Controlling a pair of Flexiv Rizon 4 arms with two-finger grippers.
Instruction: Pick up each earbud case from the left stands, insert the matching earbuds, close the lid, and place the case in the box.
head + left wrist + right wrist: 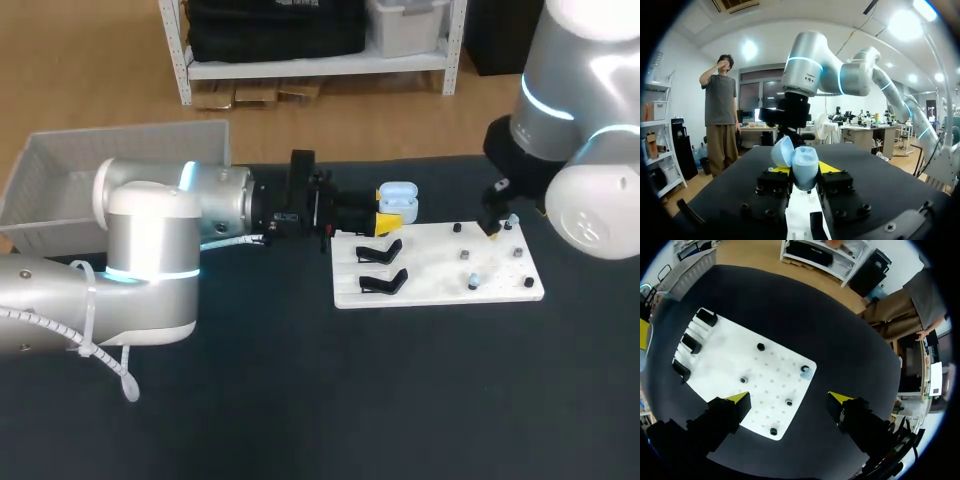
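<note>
Left pincer (385,218) is clamped on the earbud case (398,198): in the left wrist view both yellow-tipped fingers press its pale-blue body from two sides. The lid (783,151) is open and tilted to one side. You can see inside the case in the head view. In the head view the case is held clear of the worktop (400,400), just past the 11 o'clock corner of the white board (430,265). The left arm (150,250) comes in from 9 o'clock and lies almost level across the worktop. The box (130,131) sits at 10 o'clock in the head view, behind that arm and well apart from the case. Right pincer (790,399) is open with nothing between its fingers. It hangs above the board and points down at it, over the 1 o'clock corner in the head view. The right arm (590,120) comes in from 2 o'clock. Three black stands (690,343) line the board's 9 o'clock edge; you see all three in the right wrist view but only two in the head view. None of the visible ones carries a case. Small dark pegs (760,346) are scattered over the 3 o'clock half of the board. A pale-blue piece (806,372) sits near the board's edge ahead of the right pincer, too small to tell more. The board lies flat at roughly the 1 o'clock part of the worktop in the head view.
</note>
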